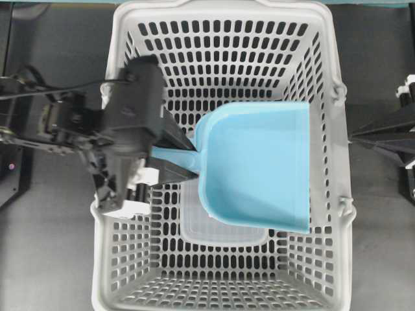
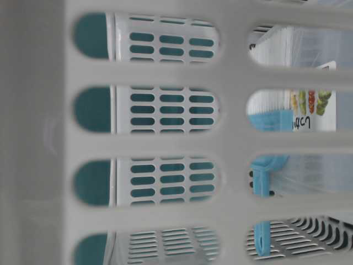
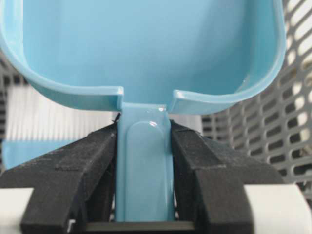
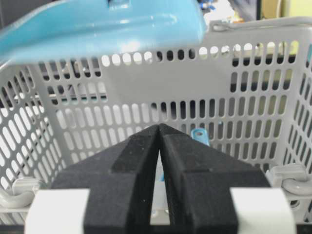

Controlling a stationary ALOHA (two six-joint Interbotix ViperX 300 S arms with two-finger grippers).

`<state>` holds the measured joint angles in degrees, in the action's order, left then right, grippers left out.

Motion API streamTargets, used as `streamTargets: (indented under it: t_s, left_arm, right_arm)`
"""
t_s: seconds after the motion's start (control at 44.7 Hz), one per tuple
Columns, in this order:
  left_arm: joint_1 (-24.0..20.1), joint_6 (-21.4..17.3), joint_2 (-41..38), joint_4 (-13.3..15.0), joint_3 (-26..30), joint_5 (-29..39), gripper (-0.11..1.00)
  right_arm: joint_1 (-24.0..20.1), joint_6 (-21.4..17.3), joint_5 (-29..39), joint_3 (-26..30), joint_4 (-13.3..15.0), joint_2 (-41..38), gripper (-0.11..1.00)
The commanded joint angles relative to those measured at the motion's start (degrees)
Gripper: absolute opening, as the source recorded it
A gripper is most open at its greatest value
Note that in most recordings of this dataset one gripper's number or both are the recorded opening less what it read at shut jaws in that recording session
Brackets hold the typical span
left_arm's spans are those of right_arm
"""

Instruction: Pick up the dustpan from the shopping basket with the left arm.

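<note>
Left gripper (image 3: 144, 165) clamped on one dustpan (image 1: 259, 165) (handle) over one shopping basket (image 1: 324, 259); right gripper (image 4: 160, 141) closed

Handle end of the dustpan (image 3: 144, 165) visible between black fingers (image 3: 73, 175) in the left wrist view. Right arm (image 1: 389, 133) cut off at the overhead edge. Label print behind the blurred basket wall (image 2: 231, 143) too small to read at table level.

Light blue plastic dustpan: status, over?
Left gripper shut on light blue plastic dustpan handle. Right gripper shut, empty. Pan over grey slotted basket, clear of walls.
</note>
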<state>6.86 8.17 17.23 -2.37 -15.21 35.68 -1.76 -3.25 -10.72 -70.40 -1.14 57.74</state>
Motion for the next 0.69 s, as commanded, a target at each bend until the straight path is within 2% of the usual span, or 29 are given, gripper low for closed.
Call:
streamTargets:
  t_s: [0.0,0.358,0.671]
  left_arm:
    - [0.09,0.18,2.99,-0.18,-1.05,-1.93,0.29]
    - [0.0,0.79,4.75,-0.18,-2.64,-2.2,0.29]
    - [-0.18,0.79,4.57,-0.18,-2.64,-2.37,0.29]
  right_arm:
    - [-0.09,-0.09,-0.18,0.44,-0.26,0.09,0.0]
    - [-0.09,-2.64,1.14,0.44,-0.26,0.97,0.0]
    - [-0.09,-2.64,1.85,0.88,-0.26,2.72,0.0]
